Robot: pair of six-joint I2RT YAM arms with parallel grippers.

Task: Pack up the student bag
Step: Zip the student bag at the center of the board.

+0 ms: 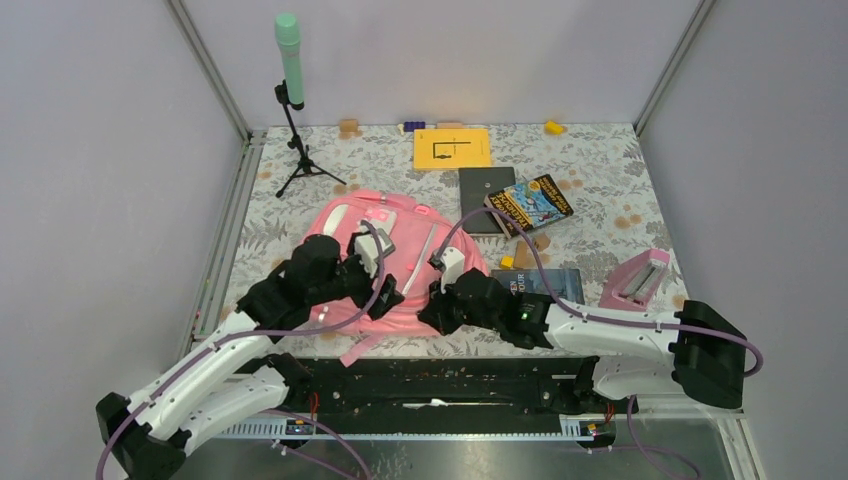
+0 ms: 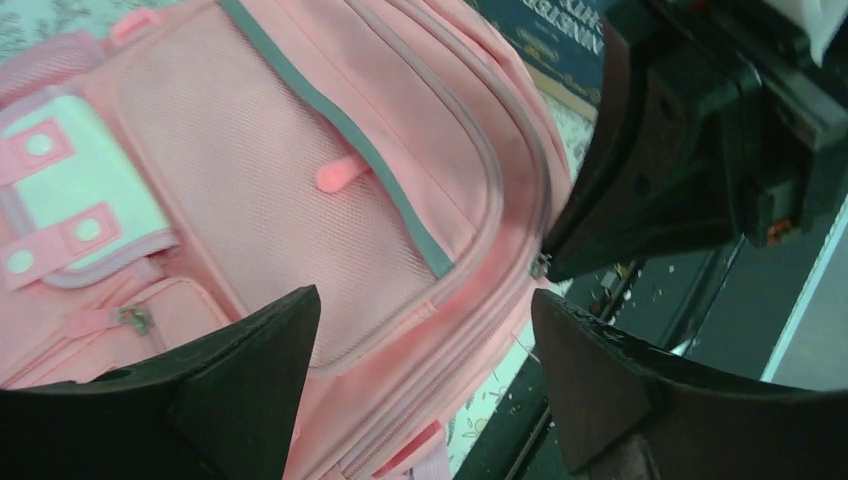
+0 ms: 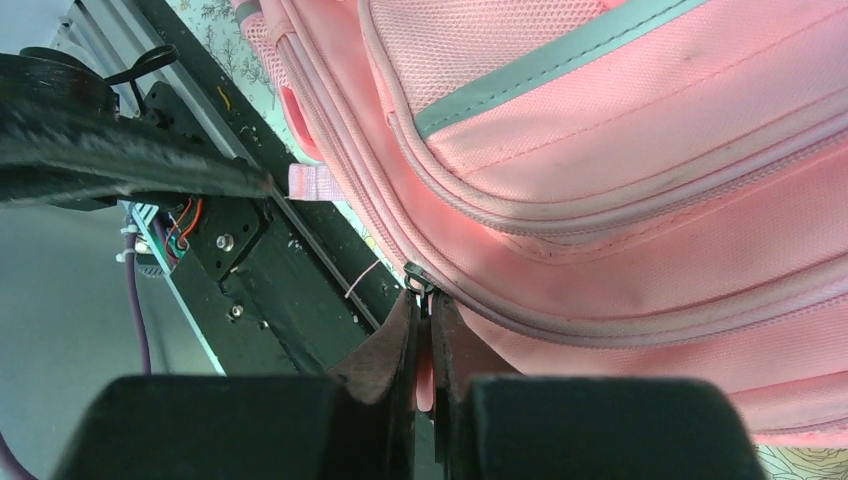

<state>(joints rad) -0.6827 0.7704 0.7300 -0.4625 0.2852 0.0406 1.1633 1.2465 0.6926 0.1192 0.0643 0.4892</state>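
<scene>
Floral table (image 1: 600,180) under bag (image 1: 340,220) | my left fingers (image 2: 250,380) spread wide over its front, arm reaching forward | right fingers (image 3: 385,350) clamped on zip pull (image 3: 424,385), arm stretched leftward

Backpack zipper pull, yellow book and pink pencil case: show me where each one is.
zipper pull (image 3: 421,290): right wrist view, its metal top end.
yellow book (image 1: 452,148): top external view, middle of its cover.
pink pencil case (image 1: 636,280): top external view, its middle.
</scene>
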